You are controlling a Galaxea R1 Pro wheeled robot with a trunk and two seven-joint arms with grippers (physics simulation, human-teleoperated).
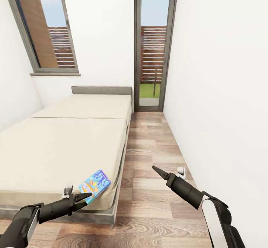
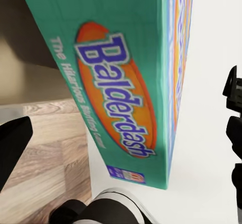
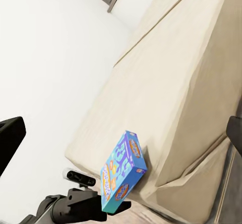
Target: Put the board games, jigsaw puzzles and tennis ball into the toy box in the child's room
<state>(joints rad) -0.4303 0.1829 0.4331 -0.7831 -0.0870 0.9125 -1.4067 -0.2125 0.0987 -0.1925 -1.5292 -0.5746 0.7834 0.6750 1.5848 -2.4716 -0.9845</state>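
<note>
Left claw (image 1: 88, 196) open around light blue rectangular board game box (image 1: 95, 185) | over beige-mattressed grey-framed bed (image 1: 63, 144) corner | right claw (image 1: 154, 168) idle, grip unclear | advised: lift clear, level, firm.

The board game (image 2: 121, 82) reads "Balderdash" in its orange oval, side subtitle blurred

Head camera looks down the room over the bed (image 1: 63, 144); both wrist cameras share the board game (image 2: 126, 82), the left closest
</note>
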